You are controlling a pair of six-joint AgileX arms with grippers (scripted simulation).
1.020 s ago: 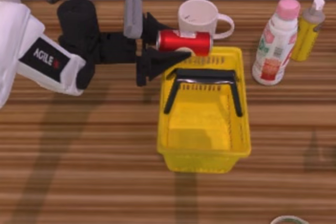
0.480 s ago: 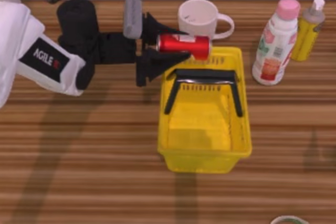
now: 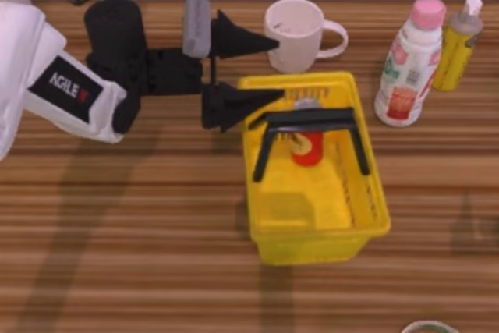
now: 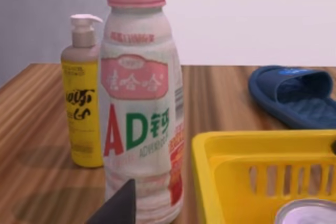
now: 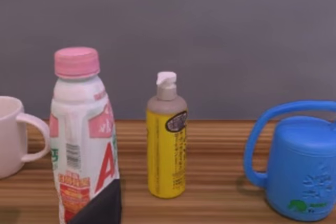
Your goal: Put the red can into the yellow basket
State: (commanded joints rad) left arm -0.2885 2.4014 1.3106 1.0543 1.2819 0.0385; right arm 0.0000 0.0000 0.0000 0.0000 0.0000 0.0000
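Observation:
The red can [image 3: 307, 146] stands inside the yellow basket [image 3: 320, 246], partly under its black handles [image 3: 310, 120]. My left gripper [image 3: 278, 68] hovers open over the basket's far left corner and holds nothing. In the left wrist view the can's silver top [image 4: 310, 214] shows inside the basket's slotted wall [image 4: 236, 156], and one dark finger [image 4: 118, 207] stands in front of the bottle. My right arm is out of the top view. Its wrist view shows one dark finger [image 5: 102, 208] set well to one side, with nothing held.
A white mug [image 3: 295, 30] stands just behind the basket. A pink-capped white bottle [image 3: 409, 60] and a yellow pump bottle [image 3: 458, 44] stand at the back right. A blue slipper [image 4: 296, 94] and a blue watering can [image 5: 299, 161] lie farther right.
My left gripper has opened and let go of the can, which dropped from between the fingers into the basket. The basket has shifted slightly right and toward the front.

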